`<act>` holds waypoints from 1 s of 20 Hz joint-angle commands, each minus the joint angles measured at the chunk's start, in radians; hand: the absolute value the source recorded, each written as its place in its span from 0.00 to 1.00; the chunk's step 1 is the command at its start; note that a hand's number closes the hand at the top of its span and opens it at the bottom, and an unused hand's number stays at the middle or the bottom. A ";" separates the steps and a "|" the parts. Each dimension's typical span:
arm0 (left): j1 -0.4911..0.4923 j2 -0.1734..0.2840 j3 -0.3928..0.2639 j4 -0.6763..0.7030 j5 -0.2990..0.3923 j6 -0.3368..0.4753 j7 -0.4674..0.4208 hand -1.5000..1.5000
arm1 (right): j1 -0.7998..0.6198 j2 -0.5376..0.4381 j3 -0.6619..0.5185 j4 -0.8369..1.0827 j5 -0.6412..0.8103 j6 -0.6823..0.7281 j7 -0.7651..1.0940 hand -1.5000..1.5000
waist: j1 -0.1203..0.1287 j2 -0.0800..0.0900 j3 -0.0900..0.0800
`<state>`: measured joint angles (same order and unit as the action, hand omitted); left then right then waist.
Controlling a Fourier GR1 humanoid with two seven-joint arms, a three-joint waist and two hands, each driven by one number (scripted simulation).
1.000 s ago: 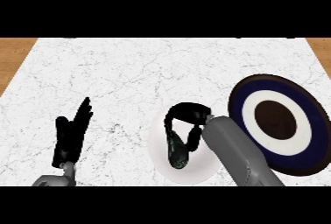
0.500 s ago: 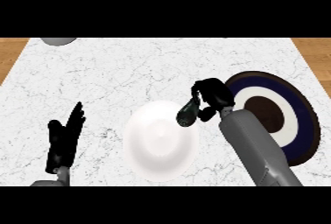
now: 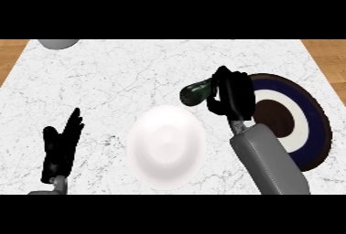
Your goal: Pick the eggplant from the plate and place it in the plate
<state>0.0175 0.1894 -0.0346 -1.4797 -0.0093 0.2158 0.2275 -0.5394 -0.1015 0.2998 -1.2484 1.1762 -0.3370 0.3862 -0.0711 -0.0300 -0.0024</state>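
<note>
My right hand (image 3: 233,93) is shut on a dark green eggplant (image 3: 197,93), held above the counter between the two plates. The eggplant's rounded end sticks out to the left of the fingers. Below and left of it lies a plain white plate (image 3: 167,147). To the right sits a plate with dark blue, white and brown rings (image 3: 307,123), partly hidden by my right hand and forearm. My left hand (image 3: 62,146) rests open at the lower left, fingers up.
The counter is white marble (image 3: 121,77) with wood floor showing at the upper corners. A grey rounded object (image 3: 57,43) pokes in at the top left edge.
My right hand has lifted the eggplant off the white plate and carried it up and to the right, toward the ringed plate. The view has shifted; the left hand stays resting.
</note>
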 commanded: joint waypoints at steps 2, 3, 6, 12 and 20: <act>0.009 -0.041 -0.036 -0.017 -0.025 0.024 -0.016 0.50 | 0.164 -0.004 0.038 -0.305 0.173 0.016 0.244 1.00 | 0.009 0.008 0.001; 0.007 -0.016 -0.019 -0.016 0.010 -0.025 -0.018 0.50 | 0.179 -0.027 0.013 -0.348 0.190 0.021 0.263 1.00 | 0.032 0.017 0.001; 0.063 0.001 -0.020 -0.067 0.005 -0.041 -0.033 0.50 | 0.242 -0.025 0.009 -0.490 0.228 0.115 0.336 1.00 | 0.059 0.023 0.002; -0.104 -0.043 0.017 0.146 0.001 -0.043 -0.080 0.50 | 0.298 -0.108 -0.134 -0.580 0.119 0.194 0.268 1.00 | 0.061 0.031 0.002; -0.040 -0.064 -0.017 0.014 -0.044 -0.030 -0.032 0.50 | 0.305 -0.171 -0.306 -0.401 -0.009 0.173 0.124 1.00 | 0.072 0.030 0.003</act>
<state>-0.0191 0.1512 -0.0437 -1.4687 -0.0331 0.1670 0.2076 -0.2436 -0.2473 0.0628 -1.7193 1.2212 -0.1592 0.5614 -0.0018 -0.0008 -0.0001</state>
